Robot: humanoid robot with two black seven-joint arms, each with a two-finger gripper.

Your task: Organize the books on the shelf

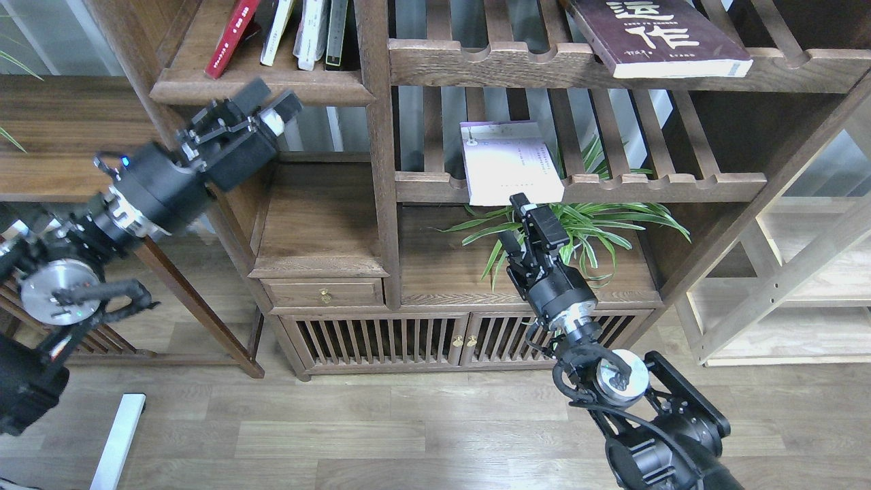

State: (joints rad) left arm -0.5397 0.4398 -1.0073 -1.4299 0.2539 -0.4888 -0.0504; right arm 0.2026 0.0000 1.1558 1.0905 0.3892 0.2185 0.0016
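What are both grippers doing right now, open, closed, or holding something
Left gripper: open, nothing visibly held.
Right gripper: open, empty, just below the white book.

- One head view, looking forward and down onto the wooden bookcase [381,204] from fairly near.
- Floor [381,435] fills the bottom; the left arm enters from the left, the right arm from below.

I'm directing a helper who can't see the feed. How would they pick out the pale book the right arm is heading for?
Find the dark wooden bookcase; its right half has slatted racks. On the lower rack, above the potted plant, the white/lavender paperback lies flat, overhanging the rail. The only other book on these racks is maroon, one rack up.
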